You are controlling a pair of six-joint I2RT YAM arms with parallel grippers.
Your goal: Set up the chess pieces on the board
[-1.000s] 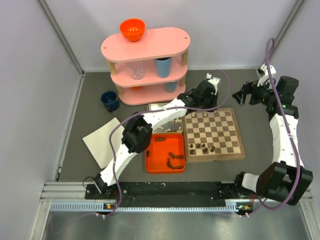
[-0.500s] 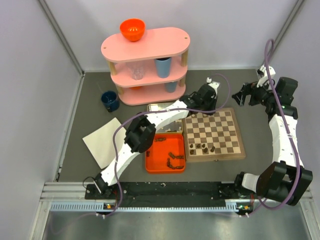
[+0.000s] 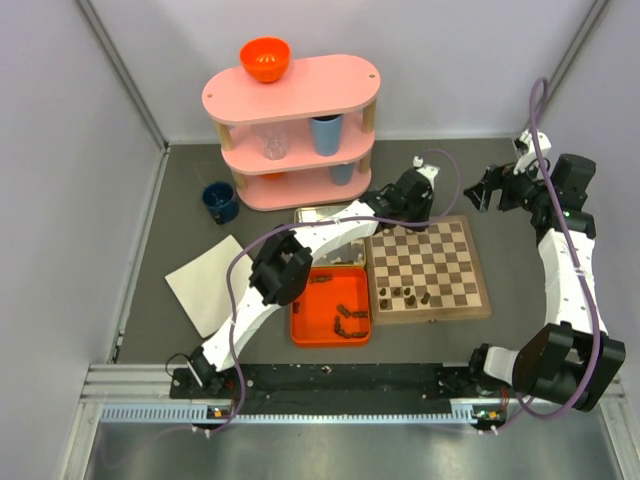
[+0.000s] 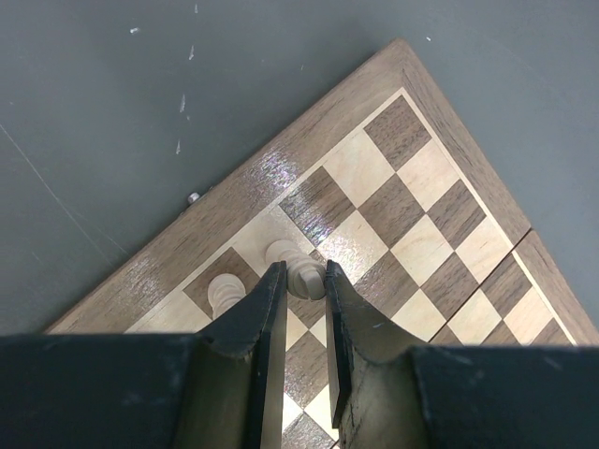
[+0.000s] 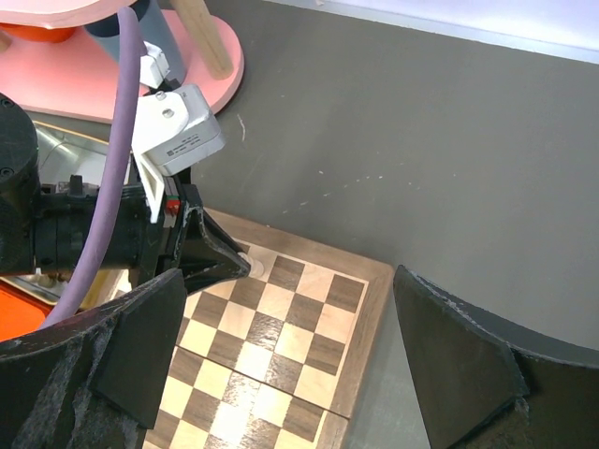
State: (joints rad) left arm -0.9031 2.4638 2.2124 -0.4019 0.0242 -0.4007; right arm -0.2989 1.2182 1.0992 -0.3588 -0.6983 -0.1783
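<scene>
Few chess pieces (image 3: 405,296) stand on the board (image 3: 440,262); left tool (image 4: 302,273) grips a cream piece (image 4: 292,258), right tool (image 5: 292,348) gapes empty

The square checkered wooden chessboard (image 4: 281,168) had a smooth, glossy varnish; the dark grey table (image 4: 140,94) looked matt and faintly scuffed.

Board (image 3: 440,262) x1, tray (image 3: 296,312) x2, shelf (image 3: 300,92) x1
</scene>
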